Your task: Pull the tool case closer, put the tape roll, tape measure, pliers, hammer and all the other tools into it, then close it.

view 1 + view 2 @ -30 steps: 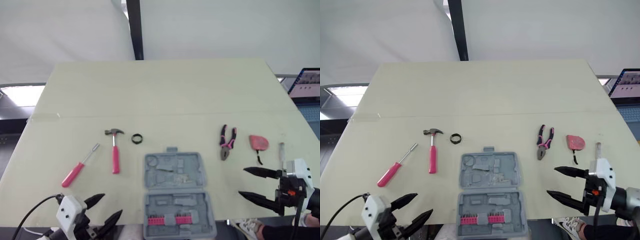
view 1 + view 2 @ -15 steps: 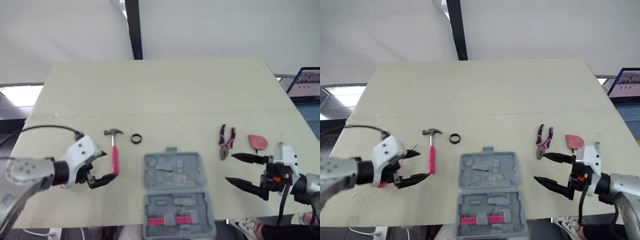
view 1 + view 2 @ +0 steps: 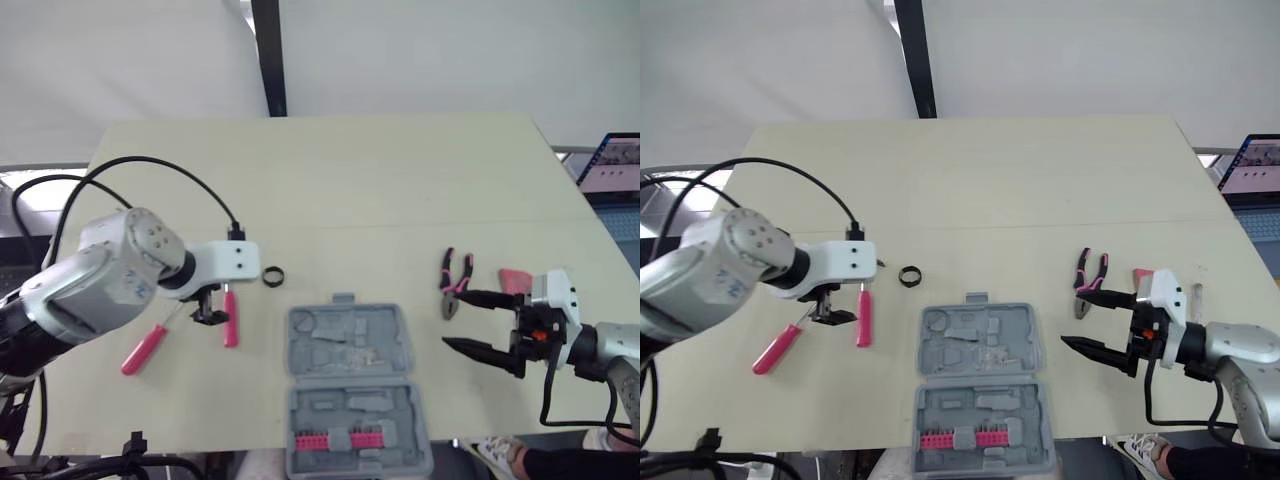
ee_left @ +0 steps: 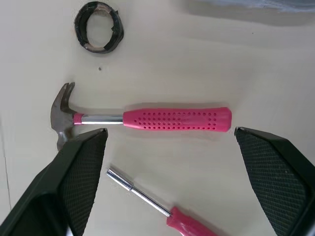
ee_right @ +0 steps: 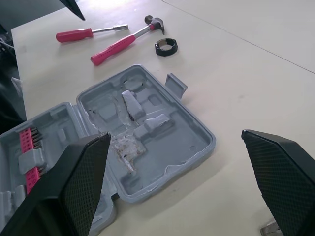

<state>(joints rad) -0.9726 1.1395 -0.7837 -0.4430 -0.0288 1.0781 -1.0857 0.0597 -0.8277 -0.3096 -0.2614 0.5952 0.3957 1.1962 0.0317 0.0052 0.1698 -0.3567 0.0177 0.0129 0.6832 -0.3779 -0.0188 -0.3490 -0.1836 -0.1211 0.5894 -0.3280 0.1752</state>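
Tool case (image 3: 355, 385) lies open at the near edge of the table (image 3: 330, 190), centre, with a pink bit row in its near half. Left gripper (image 4: 170, 132) is over the hammer (image 4: 147, 119), fingers wide apart, one by the head, one past the handle's end; nothing held. Tape roll (image 3: 273, 275) sits near the hammer head, screwdriver (image 3: 150, 345) on the hammer's left. Right gripper (image 3: 456, 318) has fingers apart, empty, tips beside the pliers (image 3: 455, 282). Tape measure (image 3: 515, 280) is right of the pliers, partly hidden behind the gripper
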